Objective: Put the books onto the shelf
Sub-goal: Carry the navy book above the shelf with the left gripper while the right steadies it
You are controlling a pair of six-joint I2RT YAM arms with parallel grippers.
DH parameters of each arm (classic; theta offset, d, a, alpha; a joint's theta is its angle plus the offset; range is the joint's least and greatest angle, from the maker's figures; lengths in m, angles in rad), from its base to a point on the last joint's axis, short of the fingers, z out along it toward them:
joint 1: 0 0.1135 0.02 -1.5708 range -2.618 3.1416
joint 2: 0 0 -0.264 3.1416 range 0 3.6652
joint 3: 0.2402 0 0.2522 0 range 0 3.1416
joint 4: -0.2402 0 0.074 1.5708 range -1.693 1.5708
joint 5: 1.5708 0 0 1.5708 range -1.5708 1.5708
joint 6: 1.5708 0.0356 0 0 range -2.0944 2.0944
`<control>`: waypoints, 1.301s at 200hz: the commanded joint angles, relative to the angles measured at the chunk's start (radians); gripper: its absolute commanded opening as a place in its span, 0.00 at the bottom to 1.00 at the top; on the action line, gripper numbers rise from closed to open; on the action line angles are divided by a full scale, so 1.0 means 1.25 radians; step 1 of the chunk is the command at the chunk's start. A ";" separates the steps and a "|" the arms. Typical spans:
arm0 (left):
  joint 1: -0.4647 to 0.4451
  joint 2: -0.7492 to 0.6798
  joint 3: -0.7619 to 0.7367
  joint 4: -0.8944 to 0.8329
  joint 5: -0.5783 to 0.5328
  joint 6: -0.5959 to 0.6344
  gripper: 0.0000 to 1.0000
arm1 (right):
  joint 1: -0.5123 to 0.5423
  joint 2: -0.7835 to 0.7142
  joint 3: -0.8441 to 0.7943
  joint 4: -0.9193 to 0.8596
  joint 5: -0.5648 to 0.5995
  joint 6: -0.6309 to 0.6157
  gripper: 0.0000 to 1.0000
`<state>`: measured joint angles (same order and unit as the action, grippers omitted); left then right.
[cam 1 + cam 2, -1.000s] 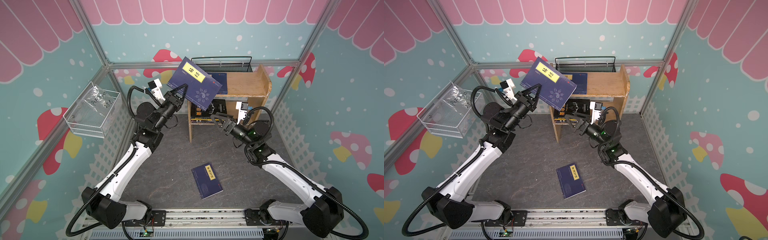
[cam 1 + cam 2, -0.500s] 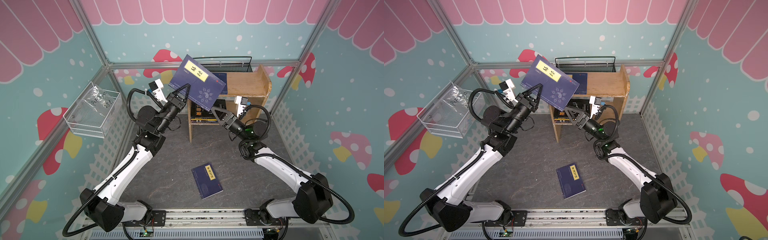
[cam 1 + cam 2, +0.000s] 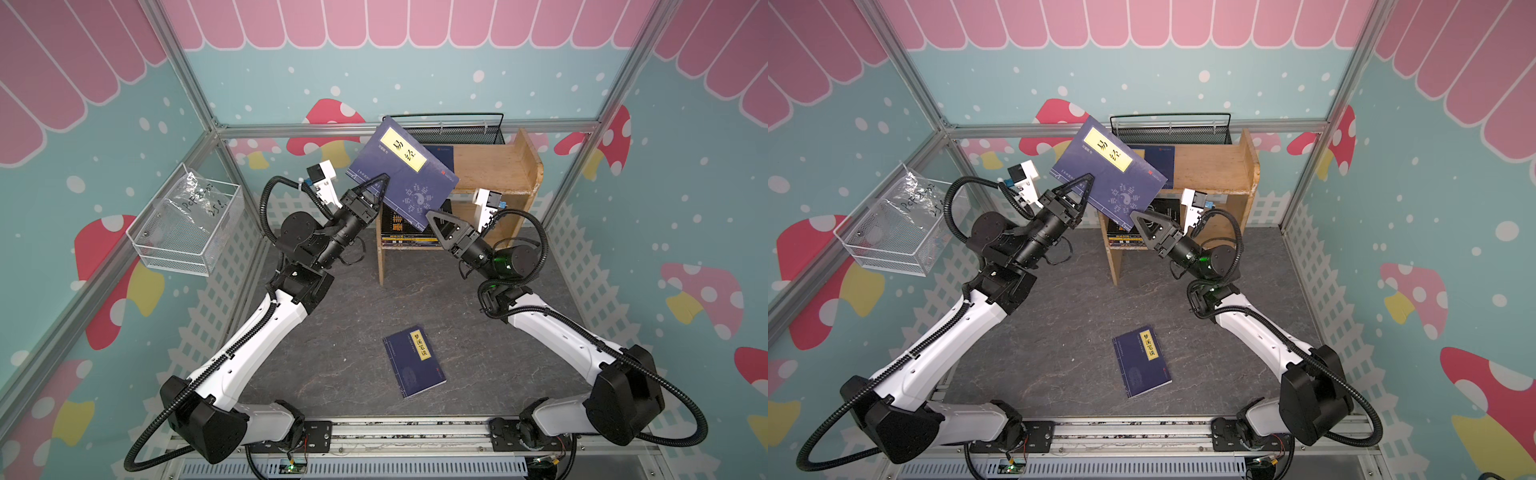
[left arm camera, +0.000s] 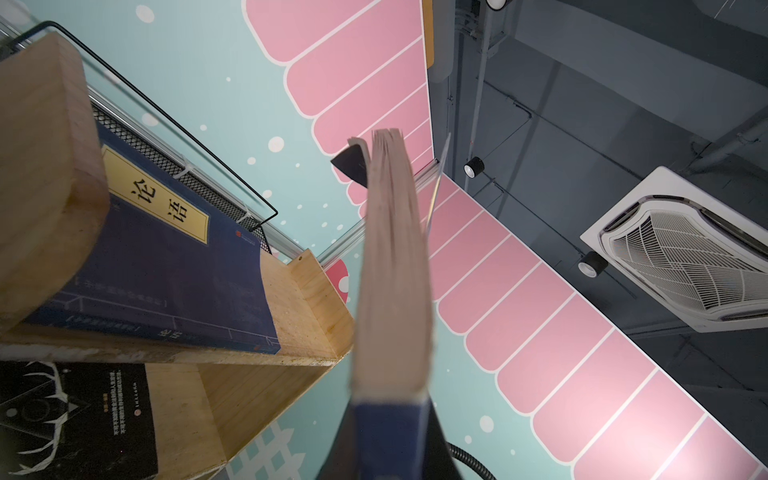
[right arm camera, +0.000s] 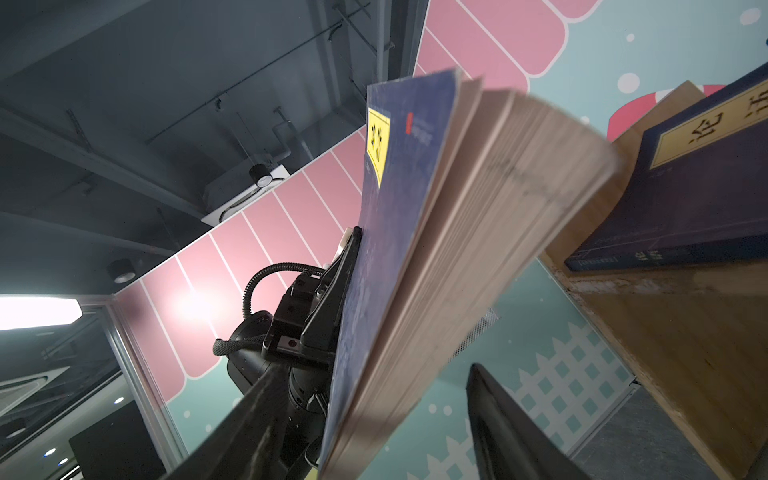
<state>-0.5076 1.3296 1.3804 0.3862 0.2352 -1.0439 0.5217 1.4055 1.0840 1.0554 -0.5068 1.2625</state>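
My left jaws are closed on the book (image 3: 405, 174), which hangs tilted in the air just before the shelf (image 3: 494, 166), and my right jaws stand open astride its lower corner, its length rising away from them.

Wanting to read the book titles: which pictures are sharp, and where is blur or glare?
Both top views are sharp, evenly lit; the held navy book shows its yellow label clearly. In the left wrist view its page edges blur near the lens. The right wrist view blurs them too, and a ceiling lamp glares.
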 commanded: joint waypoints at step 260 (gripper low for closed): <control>0.145 0.041 0.168 -0.141 0.441 0.122 0.25 | -0.118 -0.096 0.103 -0.273 -0.173 -0.062 0.04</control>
<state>-0.3267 1.3968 1.5936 0.1551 0.7490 -0.8730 0.3775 1.2766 1.1606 0.6743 -0.7155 1.1793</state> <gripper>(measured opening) 0.322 0.104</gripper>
